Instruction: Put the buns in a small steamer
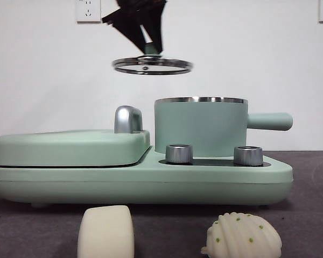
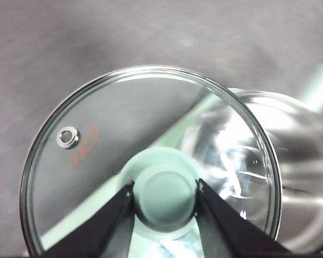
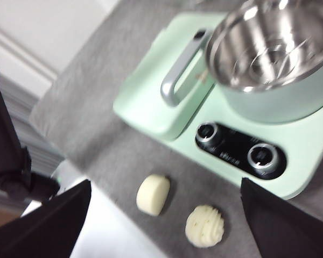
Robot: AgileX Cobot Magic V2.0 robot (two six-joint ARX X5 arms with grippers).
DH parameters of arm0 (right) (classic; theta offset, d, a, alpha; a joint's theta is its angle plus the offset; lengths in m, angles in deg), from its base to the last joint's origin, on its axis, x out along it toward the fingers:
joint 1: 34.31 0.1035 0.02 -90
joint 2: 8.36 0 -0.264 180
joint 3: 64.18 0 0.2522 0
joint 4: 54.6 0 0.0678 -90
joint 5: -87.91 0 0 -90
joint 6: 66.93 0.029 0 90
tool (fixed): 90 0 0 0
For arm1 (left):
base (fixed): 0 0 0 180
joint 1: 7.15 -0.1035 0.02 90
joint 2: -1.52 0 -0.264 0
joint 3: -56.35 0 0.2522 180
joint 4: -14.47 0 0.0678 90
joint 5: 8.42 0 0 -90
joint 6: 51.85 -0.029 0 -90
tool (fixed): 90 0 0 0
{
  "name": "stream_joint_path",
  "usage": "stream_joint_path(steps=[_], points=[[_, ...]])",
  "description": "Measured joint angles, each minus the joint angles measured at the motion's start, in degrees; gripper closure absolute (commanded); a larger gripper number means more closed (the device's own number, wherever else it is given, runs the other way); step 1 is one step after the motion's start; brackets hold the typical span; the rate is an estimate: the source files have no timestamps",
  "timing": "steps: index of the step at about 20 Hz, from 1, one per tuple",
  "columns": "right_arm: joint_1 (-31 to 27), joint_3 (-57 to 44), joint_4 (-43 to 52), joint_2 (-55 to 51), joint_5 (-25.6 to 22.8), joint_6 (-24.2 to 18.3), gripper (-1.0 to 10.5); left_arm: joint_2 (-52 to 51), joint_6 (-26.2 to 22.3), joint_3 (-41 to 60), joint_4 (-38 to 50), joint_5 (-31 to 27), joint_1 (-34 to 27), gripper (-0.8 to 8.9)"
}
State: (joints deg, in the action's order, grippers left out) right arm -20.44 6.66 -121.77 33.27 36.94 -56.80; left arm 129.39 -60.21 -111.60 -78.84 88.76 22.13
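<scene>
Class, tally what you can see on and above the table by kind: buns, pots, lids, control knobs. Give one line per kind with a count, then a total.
Buns: 2, a smooth cream bun and a ridged dotted bun
Pots: 1, the small steamer
Lids: 2, a glass lid held aloft by the left gripper, and a flat griddle lid
Control knobs: 2
Total: 7

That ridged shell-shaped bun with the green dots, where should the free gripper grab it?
Probably from straight above, jaws closing across the ridged bun's two long sides at its middle. It lies flat on the gray cloth, domed side up, with free space all round; the smooth bun sits well apart. The right gripper is open and free; the left gripper holds the glass lid.
</scene>
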Motion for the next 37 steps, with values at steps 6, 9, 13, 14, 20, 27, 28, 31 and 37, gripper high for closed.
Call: stream_joint_path(steps=[6,9,13,14,20,27,28,31,37], points=[[23.6,2.8,1.3,14.3,-18.0,6.8,5.1,-0.1,0.0,0.0,0.1,0.0,-5.5,7.04],[34.2,4.2,3.5,22.6,-26.1,11.5,5.1,-0.1,0.0,0.0,0.4,0.0,-7.8,7.04],[44.1,5.7,7.7,34.6,-31.1,15.7,5.1,-0.1,0.0,0.0,0.4,-0.1,-11.2,7.04],[45.7,5.7,9.2,37.6,-31.3,16.1,5.1,-0.1,0.0,0.0,0.4,-0.2,-11.9,7.04],[49.5,5.7,16.3,50.0,-33.1,17.0,5.1,-0.1,0.7,0.0,0.4,-0.2,-14.7,7.04],[49.6,5.7,17.5,56.0,-33.0,17.2,6.6,-0.1,1.7,0.0,0.4,-0.2,-16.6,7.04],[49.6,5.7,17.5,56.3,-33.0,17.2,7.2,-0.1,1.7,0.0,0.4,-0.2,-16.7,7.04],[49.7,5.7,17.7,56.3,-32.8,17.2,8.2,-0.1,1.8,0.0,0.4,-0.2,-17.2,7.04],[47.2,14.4,7.1,56.5,-30.2,15.4,8.2,-0.1,1.8,0.0,0.3,-0.2,-17.7,7.04]])
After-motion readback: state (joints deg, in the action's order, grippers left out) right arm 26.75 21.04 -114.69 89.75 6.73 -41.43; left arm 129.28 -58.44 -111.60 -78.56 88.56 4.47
